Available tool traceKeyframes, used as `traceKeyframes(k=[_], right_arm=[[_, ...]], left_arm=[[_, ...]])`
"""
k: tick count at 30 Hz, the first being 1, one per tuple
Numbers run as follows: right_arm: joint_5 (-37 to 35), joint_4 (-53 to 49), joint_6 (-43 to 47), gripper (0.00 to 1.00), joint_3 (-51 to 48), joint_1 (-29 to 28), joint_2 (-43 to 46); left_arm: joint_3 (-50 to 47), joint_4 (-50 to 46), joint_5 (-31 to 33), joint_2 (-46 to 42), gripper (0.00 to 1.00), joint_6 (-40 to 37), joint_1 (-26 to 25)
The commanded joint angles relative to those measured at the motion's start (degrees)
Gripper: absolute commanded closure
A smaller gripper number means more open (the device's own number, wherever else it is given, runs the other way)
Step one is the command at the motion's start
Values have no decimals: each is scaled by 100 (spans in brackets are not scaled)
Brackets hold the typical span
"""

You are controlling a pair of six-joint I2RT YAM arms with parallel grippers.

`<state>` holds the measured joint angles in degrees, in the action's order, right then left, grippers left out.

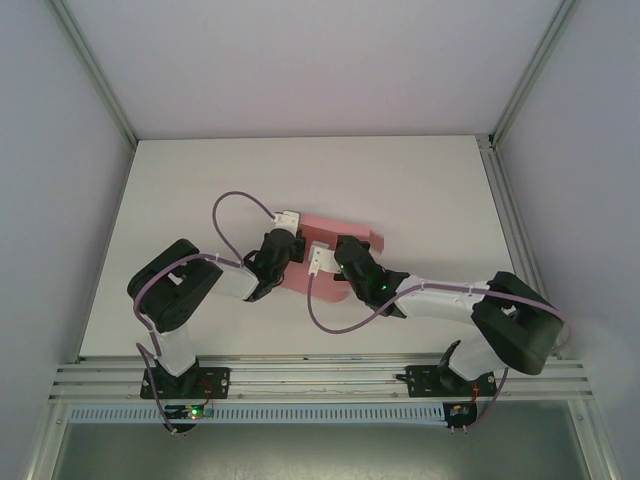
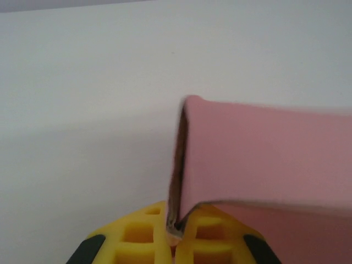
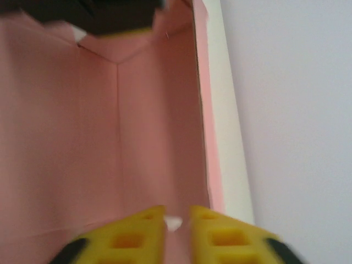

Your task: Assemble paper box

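A lab rig — white table (image 1: pixel 420 190), aluminium rails (image 1: pixel 320 378) (plain walls (image 1: pixel 300 60)).

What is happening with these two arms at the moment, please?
Both arms are working on the pink paper box in the middle of the table. The left gripper is shut on the edge of one raised wall. The right gripper faces into the open interior, its fingers slightly apart and opening. The box is partly folded, not closed.

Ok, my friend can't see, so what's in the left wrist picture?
The left gripper pinches the edge of a pink paper box between its yellow fingers. The card stands up and runs off right, over a plain white table.
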<state>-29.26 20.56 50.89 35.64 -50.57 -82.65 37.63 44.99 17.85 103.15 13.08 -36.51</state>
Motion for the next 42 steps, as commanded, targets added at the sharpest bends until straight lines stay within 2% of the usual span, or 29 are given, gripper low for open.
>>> traceKeyframes(k=[1,3,4,5,12,16,21,28,33,38,42], right_arm=[[25,-403,-547,55,133,98,526],[274,-567,-786,34,211,134,950],[446,-677,-956,12,250,140,1230],[566,-717,-1143,2,255,139,1498],[1510,-437,-3064,2,-201,298,3808],[1582,-352,-4274,2,-159,506,4365],[1779,-890,-4502,2,455,564,3818],[1157,-1391,-4326,2,1010,565,2838],[1222,-1381,-4307,2,878,565,2620],[1280,-1410,-4247,2,853,583,2353],[1422,-1603,-4388,2,928,761,2473]], left_arm=[[-293,176,-90,-448,100,-160,181],[-484,402,-464,-794,100,-219,184],[-587,508,-524,-1009,100,-202,182],[-656,491,-524,-1210,100,-133,182],[-926,-279,-325,-2480,100,74,182],[-1122,-457,-429,-2996,100,258,185],[-1200,-655,-654,-3451,100,381,180],[-1257,-903,-452,-3680,100,386,186],[-1162,-1036,-290,-3667,100,601,195],[-992,-1098,-563,-3620,100,759,188],[-810,-1431,-681,-3567,100,572,194]])
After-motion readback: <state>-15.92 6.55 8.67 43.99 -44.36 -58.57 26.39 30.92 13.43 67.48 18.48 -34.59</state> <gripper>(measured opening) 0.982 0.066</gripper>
